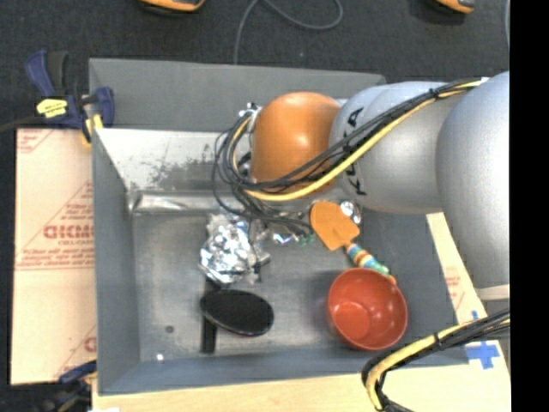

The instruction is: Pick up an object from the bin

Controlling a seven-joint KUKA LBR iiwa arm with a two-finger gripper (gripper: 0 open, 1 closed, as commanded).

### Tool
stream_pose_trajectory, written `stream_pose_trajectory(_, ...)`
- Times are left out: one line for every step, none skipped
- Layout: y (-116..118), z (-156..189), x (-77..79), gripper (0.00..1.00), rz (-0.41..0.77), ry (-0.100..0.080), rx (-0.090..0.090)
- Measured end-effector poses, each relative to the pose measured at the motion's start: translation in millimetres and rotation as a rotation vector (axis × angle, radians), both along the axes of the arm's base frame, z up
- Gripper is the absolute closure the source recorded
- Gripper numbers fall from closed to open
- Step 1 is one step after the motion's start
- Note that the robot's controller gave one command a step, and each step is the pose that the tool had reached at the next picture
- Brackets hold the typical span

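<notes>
Along the left wall of the grey metal bin (116,264) we saw a broad strip of bare floor, the widest open room in it, running from the back slope down to the near rim. Next came a crumpled silver foil ball (225,249) near the middle of the floor. Just in front of it lay a flat black oval paddle with a short handle (238,312), close to the foil but apart from it.

The gripper (268,233) hung at the foil ball's right edge, seemingly touching it. The wrist's round orange cover (292,136) and looped black cables (225,166) hid most of it, so we could not tell whether it was released or clenched.

To its right an orange plastic scoop with a handle of coloured beads (333,225) lay slantwise, its blade just beside the gripper. Its handle pointed at a round red plastic bowl (367,312), which stood upright near the front right corner. The silver arm (412,144) covered the back right of the bin, leaving little free room there.
</notes>
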State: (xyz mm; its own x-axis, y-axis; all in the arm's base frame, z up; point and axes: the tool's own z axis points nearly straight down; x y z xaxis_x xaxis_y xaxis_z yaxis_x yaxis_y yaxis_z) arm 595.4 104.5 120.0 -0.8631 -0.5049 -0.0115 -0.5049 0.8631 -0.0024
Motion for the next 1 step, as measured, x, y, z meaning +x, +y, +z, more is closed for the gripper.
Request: stream_pose_trajectory(15.8, -24.7, -5.6, 1.0, -0.263, 0.0, 0.005)
